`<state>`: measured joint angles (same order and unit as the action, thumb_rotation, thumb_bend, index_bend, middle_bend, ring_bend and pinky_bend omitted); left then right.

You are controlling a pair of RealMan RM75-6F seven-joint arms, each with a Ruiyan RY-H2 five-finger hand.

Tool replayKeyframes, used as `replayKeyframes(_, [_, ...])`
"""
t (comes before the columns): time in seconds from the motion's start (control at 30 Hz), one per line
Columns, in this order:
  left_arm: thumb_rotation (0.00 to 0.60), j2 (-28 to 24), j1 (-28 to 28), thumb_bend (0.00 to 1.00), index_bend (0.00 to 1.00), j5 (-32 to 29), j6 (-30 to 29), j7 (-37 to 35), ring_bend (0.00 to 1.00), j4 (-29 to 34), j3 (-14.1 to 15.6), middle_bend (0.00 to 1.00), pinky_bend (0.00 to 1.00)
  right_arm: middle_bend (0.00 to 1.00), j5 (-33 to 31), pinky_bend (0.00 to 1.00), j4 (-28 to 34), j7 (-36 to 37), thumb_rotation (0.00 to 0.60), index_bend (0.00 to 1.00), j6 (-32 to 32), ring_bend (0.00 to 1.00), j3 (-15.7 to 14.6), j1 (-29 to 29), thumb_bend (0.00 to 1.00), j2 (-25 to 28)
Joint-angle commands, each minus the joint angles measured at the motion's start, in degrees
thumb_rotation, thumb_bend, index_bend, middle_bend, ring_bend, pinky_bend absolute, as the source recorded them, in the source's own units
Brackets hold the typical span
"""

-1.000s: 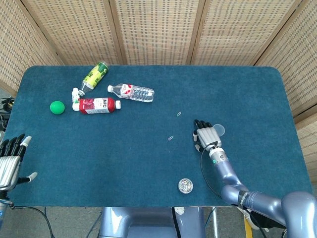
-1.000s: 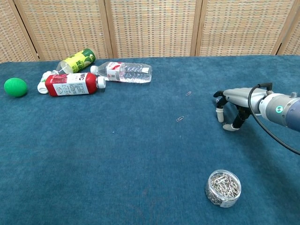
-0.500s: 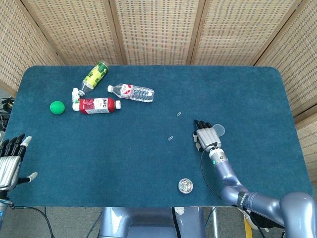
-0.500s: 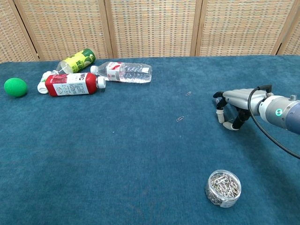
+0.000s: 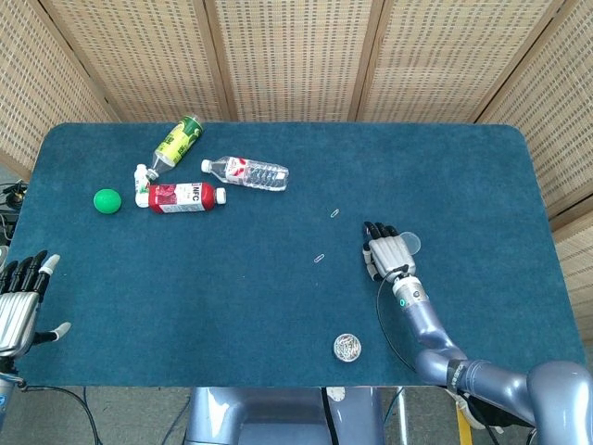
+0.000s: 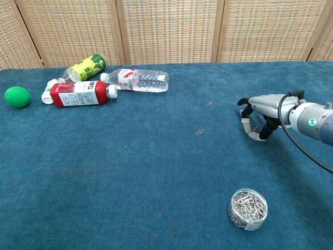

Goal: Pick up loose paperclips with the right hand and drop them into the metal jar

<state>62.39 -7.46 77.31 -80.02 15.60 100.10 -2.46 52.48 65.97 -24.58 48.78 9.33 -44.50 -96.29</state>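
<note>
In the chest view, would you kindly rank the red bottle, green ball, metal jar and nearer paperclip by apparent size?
1. Red bottle
2. Metal jar, though being nearest the camera enlarges it
3. Green ball, farther away, so its true rank against the jar is unsure
4. Paperclip

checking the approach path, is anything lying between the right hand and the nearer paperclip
Nothing: only bare blue cloth separates the right hand from the nearer paperclip in the chest view; the head view agrees.

Four bottles point(image 5: 188, 196) lie clustered (far left) beside a green ball point(image 5: 107, 200).
</note>
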Motion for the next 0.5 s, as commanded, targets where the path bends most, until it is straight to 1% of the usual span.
replayKeyframes(0.03, [0.6, 0.0, 0.0, 0.0, 0.0, -0.01, 0.01, -0.04, 0.0, 0.02, 0.0, 0.0, 0.0, 0.03, 0.24, 0.1, 0.23, 0.07, 0.6, 0.62, 0.12, 0.0, 0.08, 0.11, 0.43, 0.18])
replayKeyframes(0.37, [0.6, -0.01, -0.06, 0.0, 0.0, 0.14, 0.08, -0.06, 0.0, 0.03, 0.05, 0.0, 0.0, 0.03, 1.74, 0.1, 2.33, 0.43, 0.6, 0.62, 1.2, 0.0, 0.23, 0.65, 0.43, 1.61])
replayKeyframes(0.5, [0.6, -0.01, -0.03, 0.0, 0.0, 0.36, -0.05, -0.05, 0.0, 0.11, 0.1, 0.0, 0.0, 0.03, 3.44, 0.1, 5.53, 0.98, 0.6, 0.62, 2.2, 0.0, 0.16, 1.16, 0.43, 3.51])
